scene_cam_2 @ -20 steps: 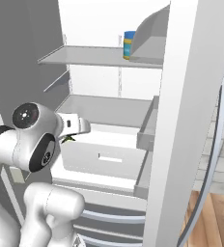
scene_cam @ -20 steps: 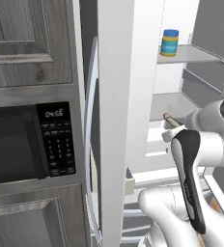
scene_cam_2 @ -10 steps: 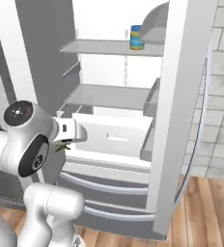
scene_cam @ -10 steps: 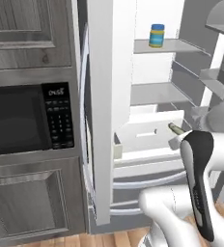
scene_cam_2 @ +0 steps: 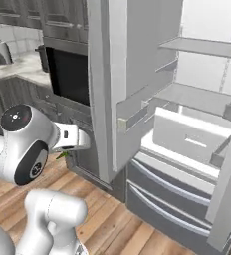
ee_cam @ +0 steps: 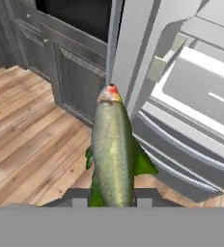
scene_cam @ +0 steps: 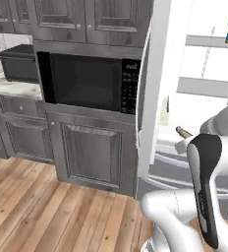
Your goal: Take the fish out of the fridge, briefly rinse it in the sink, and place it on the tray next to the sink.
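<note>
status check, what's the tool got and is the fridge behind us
Tool shut on the fish, fish pointing out ahead. Fridge open, off to the side. Wood floor below; cabinets and the open fridge door ahead.

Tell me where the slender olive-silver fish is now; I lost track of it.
In the hand view, the slender olive-silver fish is clamped in the gripper, held over the wooden floor left of the open white fridge.

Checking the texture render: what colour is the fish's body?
Silvery olive-green, with bright green fins and a reddish tip; the fish shows best in the hand view.
</note>
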